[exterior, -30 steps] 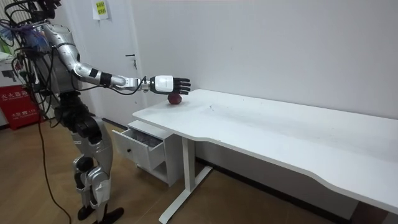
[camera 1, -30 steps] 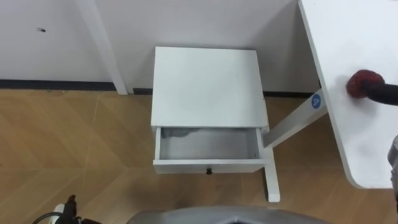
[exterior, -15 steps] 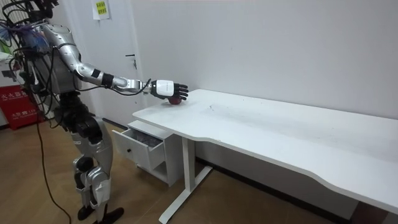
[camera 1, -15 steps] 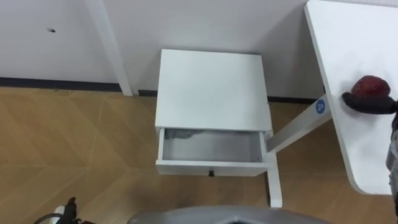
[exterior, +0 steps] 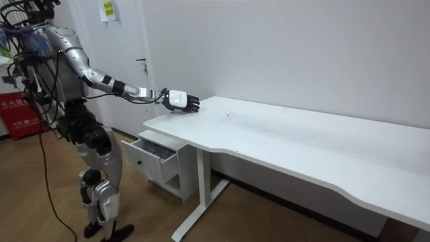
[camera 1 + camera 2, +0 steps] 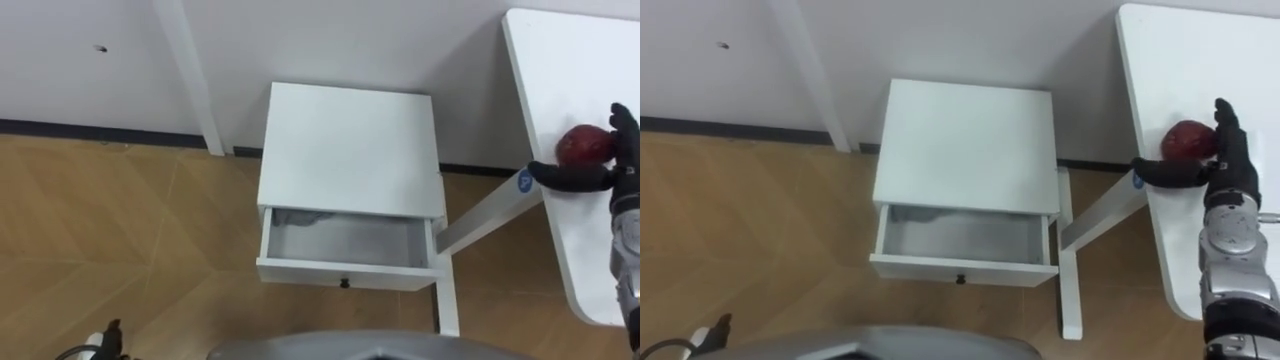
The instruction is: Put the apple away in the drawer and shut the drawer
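Observation:
A dark red apple [image 6: 584, 145] [image 6: 1186, 139] lies near the left end of the white desk [image 6: 565, 60]. My right hand [image 6: 613, 176] [image 6: 1225, 162] [image 5: 177, 100] is open around it: straight fingers on the apple's right side, thumb reaching across its near side. In the room view the hand hides the apple. Below stands a white nightstand [image 6: 350, 140] with its drawer [image 6: 345, 243] pulled open; the drawer holds something grey at its back left, and a small dark knob [image 6: 344, 283] sits on its front. A bit of my left hand [image 6: 105, 338] shows at the lower left edge.
The desk's slanted white leg [image 6: 490, 205] runs down just right of the nightstand. A white post [image 6: 195, 75] stands against the wall to its left. Wood floor [image 6: 120, 230] lies open left of the nightstand. I stand in front of the nightstand, right arm stretched to the desk.
My right hand has come down from above the apple and settled against it, thumb now along its near side. The eye view has shifted slightly; the apple and drawer stay put.

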`<state>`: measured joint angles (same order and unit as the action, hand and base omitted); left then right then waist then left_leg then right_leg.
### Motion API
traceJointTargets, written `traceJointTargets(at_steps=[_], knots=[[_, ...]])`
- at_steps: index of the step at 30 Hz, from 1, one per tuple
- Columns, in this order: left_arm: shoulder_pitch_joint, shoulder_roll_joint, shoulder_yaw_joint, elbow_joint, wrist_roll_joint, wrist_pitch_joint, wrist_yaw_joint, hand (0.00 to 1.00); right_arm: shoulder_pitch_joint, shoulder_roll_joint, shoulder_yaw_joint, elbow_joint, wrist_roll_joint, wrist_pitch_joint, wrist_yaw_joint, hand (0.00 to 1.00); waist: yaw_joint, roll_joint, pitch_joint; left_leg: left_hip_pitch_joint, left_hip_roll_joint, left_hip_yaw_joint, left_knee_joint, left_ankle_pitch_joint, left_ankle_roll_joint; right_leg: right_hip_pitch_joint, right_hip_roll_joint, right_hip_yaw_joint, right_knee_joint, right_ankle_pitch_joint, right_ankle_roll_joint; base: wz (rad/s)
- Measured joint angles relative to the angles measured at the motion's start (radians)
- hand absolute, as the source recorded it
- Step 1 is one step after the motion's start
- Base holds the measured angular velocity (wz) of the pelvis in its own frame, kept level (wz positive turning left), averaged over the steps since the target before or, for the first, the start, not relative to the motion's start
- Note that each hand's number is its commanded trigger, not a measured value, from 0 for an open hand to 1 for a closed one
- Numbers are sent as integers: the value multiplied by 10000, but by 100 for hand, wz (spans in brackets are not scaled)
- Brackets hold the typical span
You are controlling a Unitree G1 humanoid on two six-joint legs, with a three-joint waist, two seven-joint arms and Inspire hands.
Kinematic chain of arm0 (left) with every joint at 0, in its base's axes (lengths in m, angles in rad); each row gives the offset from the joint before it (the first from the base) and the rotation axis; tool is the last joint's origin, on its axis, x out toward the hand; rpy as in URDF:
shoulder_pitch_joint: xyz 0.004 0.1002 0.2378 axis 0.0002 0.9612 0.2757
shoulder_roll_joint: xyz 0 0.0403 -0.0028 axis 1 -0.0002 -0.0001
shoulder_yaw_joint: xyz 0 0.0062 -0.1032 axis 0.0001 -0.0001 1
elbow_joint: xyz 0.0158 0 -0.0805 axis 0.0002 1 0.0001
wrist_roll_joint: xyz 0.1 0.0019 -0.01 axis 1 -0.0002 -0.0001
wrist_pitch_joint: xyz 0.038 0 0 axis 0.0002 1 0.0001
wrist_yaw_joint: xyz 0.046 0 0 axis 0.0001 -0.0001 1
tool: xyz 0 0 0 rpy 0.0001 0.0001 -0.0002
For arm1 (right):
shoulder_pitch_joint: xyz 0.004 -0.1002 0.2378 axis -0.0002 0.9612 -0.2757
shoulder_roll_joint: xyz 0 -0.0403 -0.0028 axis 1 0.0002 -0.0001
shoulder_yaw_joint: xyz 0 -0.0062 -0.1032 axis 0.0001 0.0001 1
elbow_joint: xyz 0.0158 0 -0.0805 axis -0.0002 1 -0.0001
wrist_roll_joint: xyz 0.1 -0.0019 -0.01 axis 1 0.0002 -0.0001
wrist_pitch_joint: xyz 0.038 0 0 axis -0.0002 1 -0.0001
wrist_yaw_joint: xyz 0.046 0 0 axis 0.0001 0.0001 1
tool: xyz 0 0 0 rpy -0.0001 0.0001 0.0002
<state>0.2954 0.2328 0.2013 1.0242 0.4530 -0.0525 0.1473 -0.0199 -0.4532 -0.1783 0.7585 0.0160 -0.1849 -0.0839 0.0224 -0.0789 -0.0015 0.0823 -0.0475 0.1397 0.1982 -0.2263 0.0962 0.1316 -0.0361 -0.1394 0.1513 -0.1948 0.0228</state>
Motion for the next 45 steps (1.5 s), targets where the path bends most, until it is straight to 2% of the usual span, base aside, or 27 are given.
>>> traceJointTargets(at_steps=[1, 2, 4, 5, 8, 12, 16, 23, 27, 32, 33, 34, 37, 40, 45], knots=[[-16, 22, -14, 99, 33, 0, -7, 0, -12, -45, -2, 161, -64, -97, 76, 0, -16, -7, -2, 6, 1, -6, 5, 0, 0, 9, 1, -4, 0, 1, -2, 6], [-16, 29, -14, 140, 46, 0, -8, 0, -12, -71, -3, 189, -91, -109, 112, 10, 0, -3, 3, 5, 2, -8, 8, 0, 0, 13, 2, -5, 0, 3, -5, 0], [-41, 74, -122, 202, 113, -1, -25, 0, -20, -118, -2, 326, -217, -153, 201, 93, 48, 1, 13, 10, 5, -29, 22, 1, -2, 35, 5, -28, 4, 8, -14, 2], [-42, 97, -160, 217, 115, -1, -31, 0, -28, -130, -1, 411, -223, -188, 220, 100, 60, 9, 25, 12, 4, -39, 21, 1, -2, 43, 5, -38, 6, 9, -15, 5], [-90, 224, -206, 410, 114, -8, -66, 0, -126, -171, -7, 669, -216, -285, 224, 100, 73, -35, 59, 59, 7, -74, -4, 6, -12, 83, 12, -76, 11, 16, -27, 3], [-198, 305, -229, 591, 113, -29, -119, 0, -213, -445, -25, 1002, -218, -366, 159, 100, 106, -123, 89, 95, 9, -118, -18, 5, -16, 166, 17, -156, 10, 19, -30, 2], [-257, 298, -398, 593, 115, -120, -118, 0, -338, -471, -26, 1373, -267, -556, -121, 100, 114, -136, 87, 109, 8, -127, -35, 5, -17, 174, 12, -285, -2, 20, -30, 0], [-334, 290, -487, 572, 122, -144, -114, 0, -458, -458, 2, 1632, -266, -648, -259, 100, 132, -141, 80, 143, 9, -110, -112, 7, -20, 164, 17, -291, 0, 20, -29, 0], [-349, 225, -492, 567, 128, -221, -91, 0, -367, -400, 45, 1185, -396, -619, -342, 100, 130, -129, 71, 81, 5, -80, -88, 7, -19, 76, 16, -243, 17, 21, -30, -1], [-335, 238, -626, 554, 102, -220, -97, 0, -320, -386, 593, 560, -643, -570, -362, 100, 130, -66, 51, 89, 8, -78, -76, 7, -20, 54, 13, -236, 6, 21, -30, 0], [-340, 239, -685, 553, 103, -218, -110, 0, -321, -383, 794, 412, -644, -552, -354, 100, 130, -44, 32, 89, 8, -79, -79, 8, -20, 54, 11, -240, 5, 21, -30, 0], [-374, 244, -783, 552, 103, -216, -120, 0, -322, -365, 952, 314, -688, -517, -308, 100, 142, -60, -27, 92, 8, -82, -79, 8, -21, 55, 8, -250, 12, 21, -30, 0], [-419, 259, -1097, 553, 93, -216, -314, 0, -355, -323, 1667, 114, -894, -386, -114, 100, 249, -14, -45, 141, 7, -78, -93, 16, -29, 89, 5, -242, 12, 21, -30, -1], [-484, 248, -1373, 553, 96, -214, -334, 0, -353, -161, 2171, -442, -1279, -317, 142, 100, 363, 0, -30, 158, 10, -73, -86, 26, -42, 118, 6, -247, 4, 21, -31, 0], [-584, 179, -1497, 565, 100, -206, -441, 0, -334, 7, 2780, -1727, -2313, -189, 574, 100, 642, 49, 105, 101, 15, -74, -80, 26, -43, 72, 6, -245, 12, 22, -32, 1]])
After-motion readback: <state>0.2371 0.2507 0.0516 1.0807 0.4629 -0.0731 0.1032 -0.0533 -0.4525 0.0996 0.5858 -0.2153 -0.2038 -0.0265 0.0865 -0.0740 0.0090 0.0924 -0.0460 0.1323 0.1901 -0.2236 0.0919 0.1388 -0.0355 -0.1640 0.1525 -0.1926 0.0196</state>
